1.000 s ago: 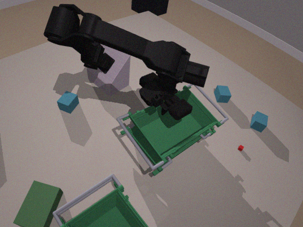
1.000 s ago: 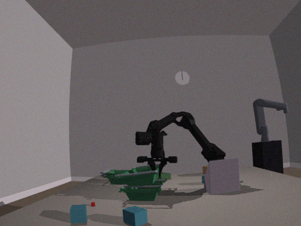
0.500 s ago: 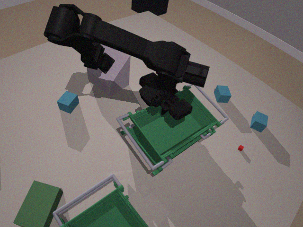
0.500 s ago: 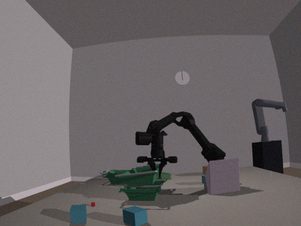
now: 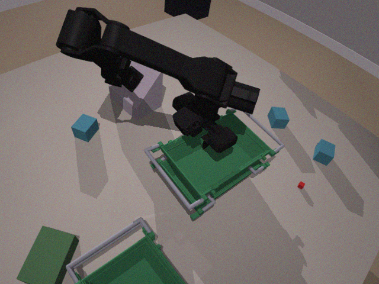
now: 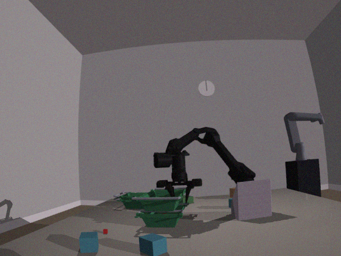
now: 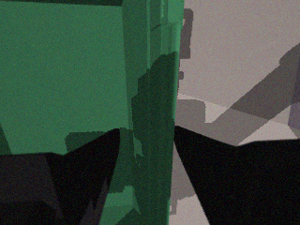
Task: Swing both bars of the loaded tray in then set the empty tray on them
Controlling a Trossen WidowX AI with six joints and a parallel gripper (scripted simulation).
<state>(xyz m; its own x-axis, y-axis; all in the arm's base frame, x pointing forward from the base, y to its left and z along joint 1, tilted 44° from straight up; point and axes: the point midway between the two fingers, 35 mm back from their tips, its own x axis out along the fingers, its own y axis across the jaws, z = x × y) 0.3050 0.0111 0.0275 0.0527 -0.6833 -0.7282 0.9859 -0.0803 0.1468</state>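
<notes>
1. The empty tray [image 5: 195, 165] rested above the loaded tray [image 6: 159, 218], carried on the swung-in bars so it could not drop inside.
2. The gripper [image 6: 178, 190] stood spread, astride the upper tray's wall at its 12 o'clock edge and holding nothing.
3. A red block [image 5: 301, 184] lay apart at 3 o'clock.

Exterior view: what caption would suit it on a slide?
Black gripper open astride the upper green plastic tray's wall, stacked over the lower green tray.
</notes>
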